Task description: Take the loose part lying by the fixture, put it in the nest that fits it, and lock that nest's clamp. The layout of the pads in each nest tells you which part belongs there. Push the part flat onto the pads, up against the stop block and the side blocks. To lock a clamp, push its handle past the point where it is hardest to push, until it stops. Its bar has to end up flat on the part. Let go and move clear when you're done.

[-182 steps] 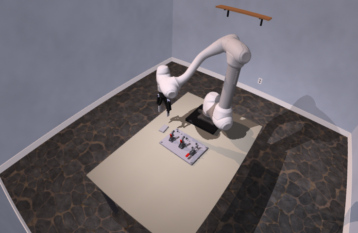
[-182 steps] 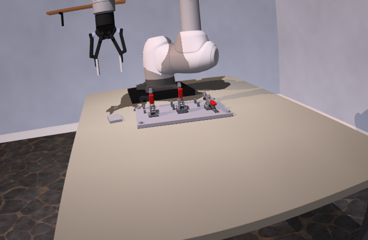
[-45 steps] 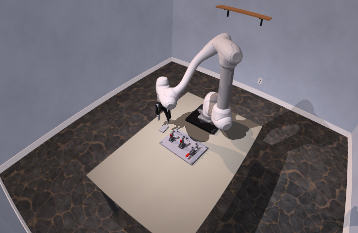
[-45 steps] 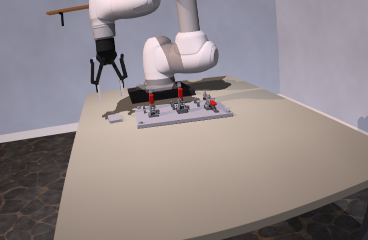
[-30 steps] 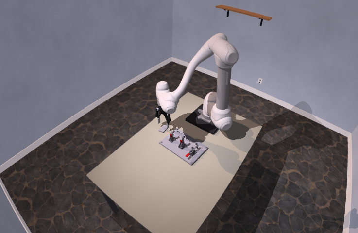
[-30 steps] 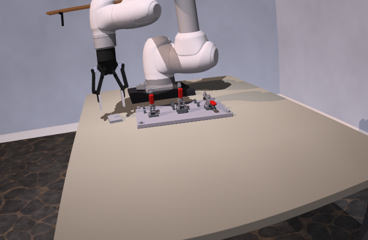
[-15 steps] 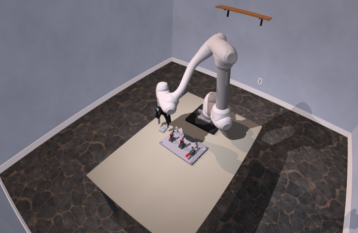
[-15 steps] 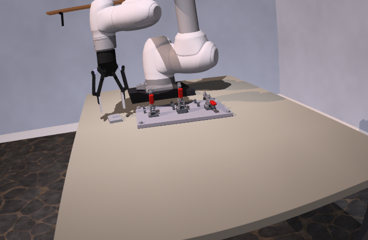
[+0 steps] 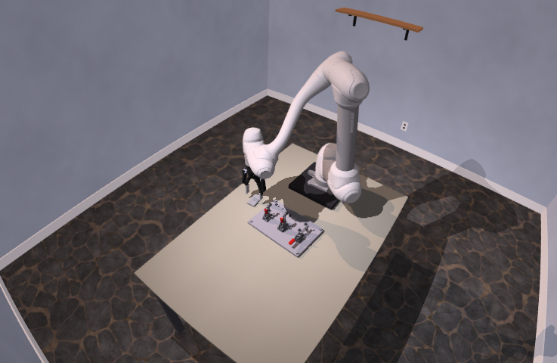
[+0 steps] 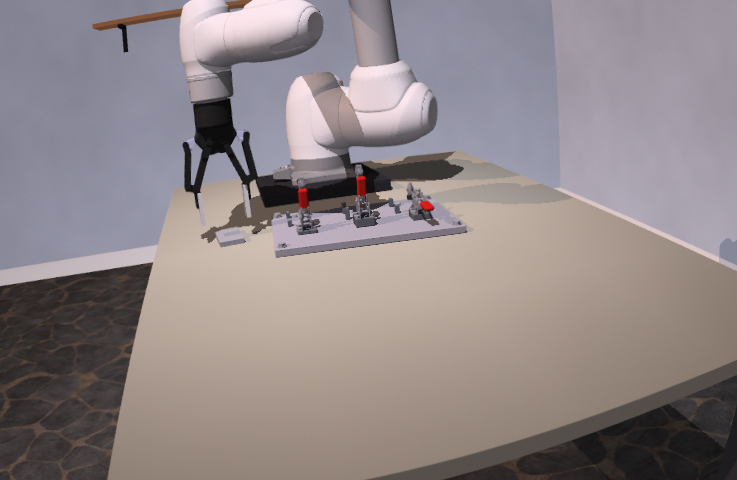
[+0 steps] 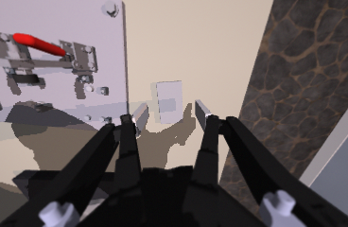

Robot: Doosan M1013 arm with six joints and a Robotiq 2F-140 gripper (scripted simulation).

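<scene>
The loose part (image 9: 253, 200) (image 10: 230, 237) (image 11: 169, 91), a flat light-grey rectangular block, lies on the table beside the fixture plate (image 9: 271, 233) (image 10: 335, 238) (image 11: 112, 47). My gripper (image 9: 254, 193) (image 10: 225, 219) (image 11: 171, 108) is open and empty, pointing down above the part, one finger toward each long side. On the plate, the clamp handle nearest the part (image 9: 266, 211) (image 10: 303, 198) (image 11: 40, 43) and the middle handle (image 9: 282, 219) (image 10: 361, 185) stand upright. The far handle (image 9: 292, 241) (image 10: 426, 206) lies low toward the plate's front edge. Pad layouts are too small to tell.
The black robot base plate (image 9: 298, 184) (image 10: 278, 193) stands behind the fixture. Small blocks and posts stand on the plate behind the clamps. The table edge runs close beyond the part, on the side away from the fixture. A wooden shelf (image 9: 377, 18) hangs on the wall.
</scene>
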